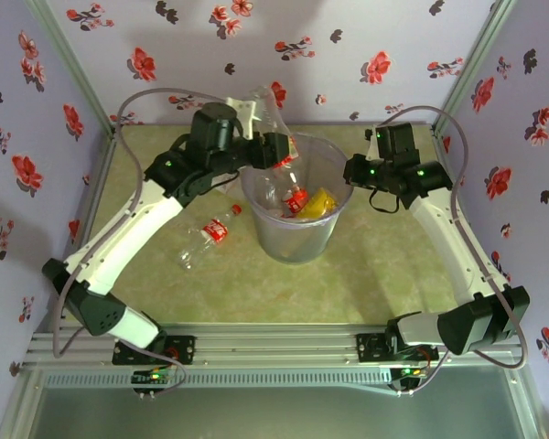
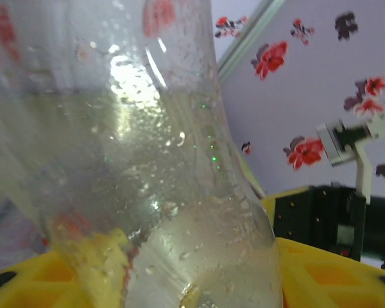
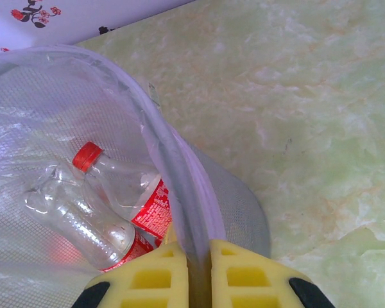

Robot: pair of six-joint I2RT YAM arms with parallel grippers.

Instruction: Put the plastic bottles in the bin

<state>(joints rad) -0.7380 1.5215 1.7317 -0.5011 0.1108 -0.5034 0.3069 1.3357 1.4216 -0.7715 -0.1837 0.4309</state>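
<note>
My left gripper [image 1: 276,149] is shut on a clear plastic bottle [image 1: 265,105] and holds it over the back left rim of the bin [image 1: 297,242], with the bottle sticking up and back. In the left wrist view that bottle [image 2: 160,160] stands between the yellow fingers [image 2: 337,273]. My right gripper [image 1: 352,170] is shut on the bin's right rim [image 3: 157,125], one finger [image 3: 151,276] inside and one outside. Inside the bin lie a red-labelled bottle [image 1: 296,199], a yellow-labelled one [image 1: 321,203], a red-capped bottle [image 3: 125,186] and a clear one [image 3: 77,221]. Another red-labelled bottle [image 1: 210,236] lies on the table left of the bin.
The green marbled table [image 1: 393,265] is walled by flowered panels at the back and both sides. A metal rail [image 1: 274,347] with both arm bases runs along the near edge. Open tabletop lies in front of and to the right of the bin.
</note>
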